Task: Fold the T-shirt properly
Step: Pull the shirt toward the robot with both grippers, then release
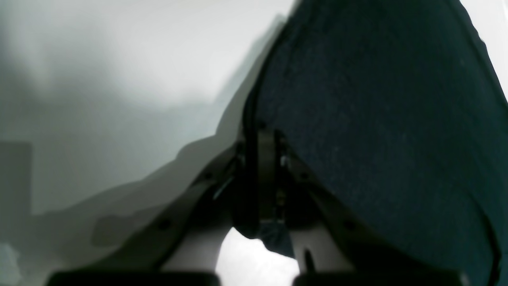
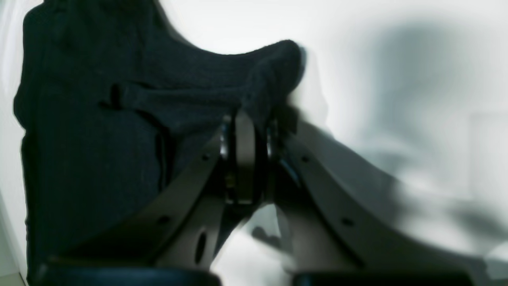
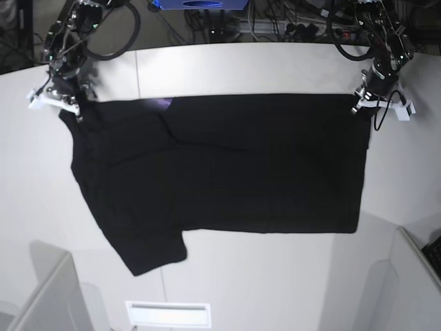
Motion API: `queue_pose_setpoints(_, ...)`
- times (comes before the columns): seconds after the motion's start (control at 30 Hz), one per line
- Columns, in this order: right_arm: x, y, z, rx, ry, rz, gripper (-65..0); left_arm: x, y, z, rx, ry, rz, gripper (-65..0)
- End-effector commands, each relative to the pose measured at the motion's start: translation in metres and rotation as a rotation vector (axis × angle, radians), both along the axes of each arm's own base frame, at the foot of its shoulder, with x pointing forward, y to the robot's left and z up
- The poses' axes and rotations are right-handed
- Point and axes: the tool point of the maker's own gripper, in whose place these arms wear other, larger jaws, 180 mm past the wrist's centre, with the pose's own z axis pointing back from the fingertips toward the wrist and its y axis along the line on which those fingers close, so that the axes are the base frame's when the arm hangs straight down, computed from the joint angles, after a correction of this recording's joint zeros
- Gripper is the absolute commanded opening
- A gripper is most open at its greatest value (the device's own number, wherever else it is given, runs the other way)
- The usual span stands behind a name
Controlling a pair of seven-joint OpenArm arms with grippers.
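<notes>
The T-shirt (image 3: 234, 165) hangs spread out between the two arms above the white table (image 3: 275, 276), its top edge pulled into a nearly straight line from one gripper to the other. In the base view the cloth shows as plain black, with a small patch of purple (image 3: 163, 104) peeking at the top edge near the collar. One sleeve (image 3: 148, 252) droops lower than the rest at the bottom left of that view, and the lower hem runs roughly level across to the right.

The left gripper (image 3: 365, 103), on the right side of the base view, is clamped tight on the upper corner of the shirt; in its wrist view the fingers (image 1: 266, 159) are pressed together with dark cloth caught between them, and the rest of the fabric fills the right half of that picture against the pale table.

The right gripper (image 3: 72, 103), on the left side of the base view, is likewise pinched closed on the opposite upper corner. Its wrist view shows the fingers (image 2: 244, 151) nipped on a bunched fold of the black cloth, with a seam or hem running across the fabric to the left of them.

Behind the table, cables and a blue box (image 3: 200, 4) lie along the far edge
</notes>
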Motion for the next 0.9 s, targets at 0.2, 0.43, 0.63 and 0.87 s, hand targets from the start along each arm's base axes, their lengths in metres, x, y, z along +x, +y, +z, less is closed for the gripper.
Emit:
queue_pose_setpoints(0.2,-0.013,-0.004,0.012,-0.042,-0.003,0.006,-65.0,-0.021,0.008,-0.002,0.027,0.034,0.001,-65.0)
queue_pose_setpoints(0.43,-0.031,0.0,0.018,-0.058,0.009,0.011,-65.0,-0.046,0.009,-0.012,0.031,0.093,0.001,-65.0)
queue_pose_setpoints(0.63,-0.046,-0.001,0.017,-0.069,0.035,0.016,-65.0,-0.068,0.029,0.002,0.085,0.104,0.038,-65.0)
queue_pose_setpoints(0.87,-0.064,0.023,0.013,0.049,0.053,0.025,-65.0,-0.075,0.038,0.012,0.117,0.101,0.048,-65.0)
